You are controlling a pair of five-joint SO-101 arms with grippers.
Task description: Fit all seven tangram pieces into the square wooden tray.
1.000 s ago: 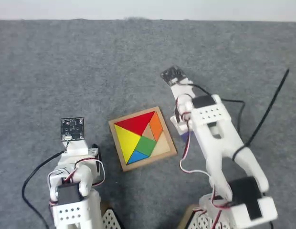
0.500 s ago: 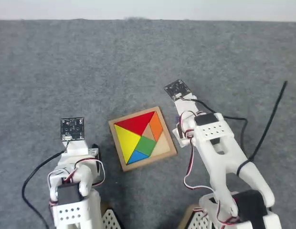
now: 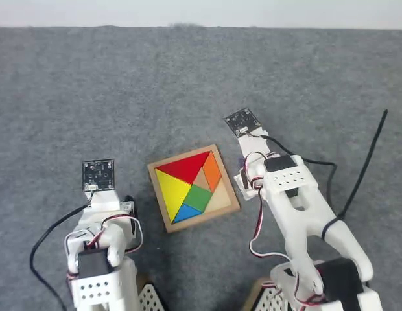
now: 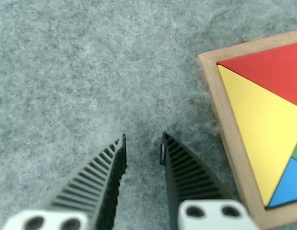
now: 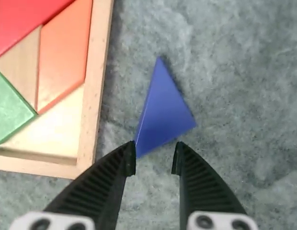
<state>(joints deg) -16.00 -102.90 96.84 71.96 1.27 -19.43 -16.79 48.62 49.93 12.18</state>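
The square wooden tray (image 3: 229, 205) lies between the two arms and holds red (image 3: 186, 166), yellow (image 3: 172, 189), green (image 3: 200, 197), blue (image 3: 187, 212), orange and wood-coloured pieces, with bare wood showing at one corner. A dark blue triangle (image 5: 163, 108) lies flat on the carpet just outside the tray's rim (image 5: 96, 96). My right gripper (image 5: 154, 148) is open over it, one corner of the triangle lying between the fingertips. My left gripper (image 4: 142, 143) stands open over bare carpet, a short way off the tray's corner (image 4: 206, 60).
Grey carpet covers the whole table. The right arm's body (image 3: 288, 188) overhangs the carpet just right of the tray. The left arm (image 3: 100, 220) sits near the front edge, left of the tray. A black cable (image 3: 366, 162) runs along the right side.
The right arm has drawn back toward the front of the table, alongside the tray's right edge. The left arm and the tray have not moved.
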